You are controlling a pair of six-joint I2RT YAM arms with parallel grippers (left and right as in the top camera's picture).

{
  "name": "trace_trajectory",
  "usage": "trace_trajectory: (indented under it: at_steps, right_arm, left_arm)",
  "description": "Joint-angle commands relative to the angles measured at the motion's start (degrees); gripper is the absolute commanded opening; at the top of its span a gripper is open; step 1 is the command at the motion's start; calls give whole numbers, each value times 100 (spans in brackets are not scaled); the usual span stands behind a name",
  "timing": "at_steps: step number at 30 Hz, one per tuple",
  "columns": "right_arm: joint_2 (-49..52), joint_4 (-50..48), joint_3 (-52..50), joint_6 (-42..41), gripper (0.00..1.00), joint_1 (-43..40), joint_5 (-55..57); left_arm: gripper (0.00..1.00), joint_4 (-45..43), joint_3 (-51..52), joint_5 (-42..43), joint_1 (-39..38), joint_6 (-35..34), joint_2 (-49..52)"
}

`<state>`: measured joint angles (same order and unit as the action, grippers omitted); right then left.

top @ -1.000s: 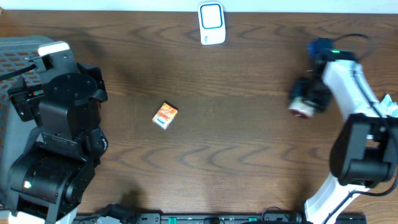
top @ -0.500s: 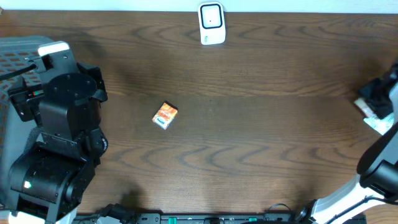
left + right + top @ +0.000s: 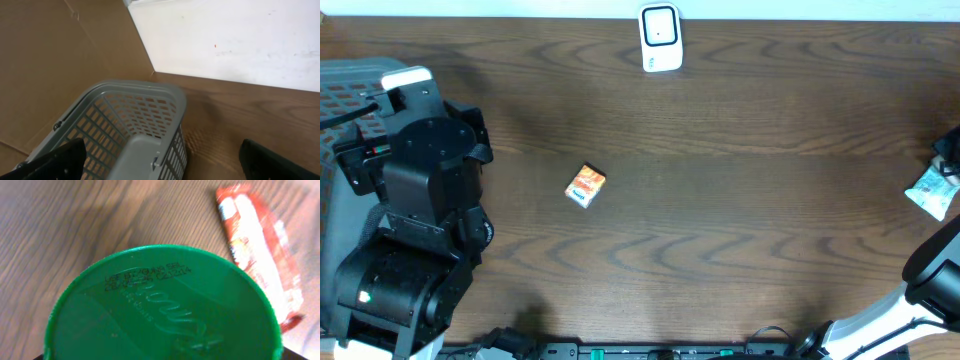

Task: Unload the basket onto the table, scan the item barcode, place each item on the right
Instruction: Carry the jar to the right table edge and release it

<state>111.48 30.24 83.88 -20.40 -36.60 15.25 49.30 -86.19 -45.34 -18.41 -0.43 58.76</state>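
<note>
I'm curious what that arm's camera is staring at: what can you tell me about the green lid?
The green lid is round, seemingly smooth plastic, with black printed code and raised script on top. It faces the right wrist camera, over the wooden table, beside a red-and-white packet. Any grip is hidden.

Looks like a mock shop checkout to you: barcode scanner (image 3: 660,38) at 12 o'clock, grey shopping basket (image 3: 142,157) at 9, wooden table (image 3: 740,200).

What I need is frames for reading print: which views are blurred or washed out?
Right wrist: green lid fills the frame, its stamped code legible, the red packet beside it soft. Left wrist: grey basket sharp, white wall bright. Overhead: even light, orange box crisp but tiny.
</note>
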Motion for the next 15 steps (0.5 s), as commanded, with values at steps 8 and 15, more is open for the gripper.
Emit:
trace_trajectory:
  at_steps: [8, 15]
  right_arm:
    - [66, -874, 0, 785, 63, -455, 717]
    - [831, -942, 0, 778, 63, -715, 660]
  left_arm:
    - [98, -4, -28, -17, 24, -72, -2]
    - [98, -2, -28, -17, 24, -72, -2]
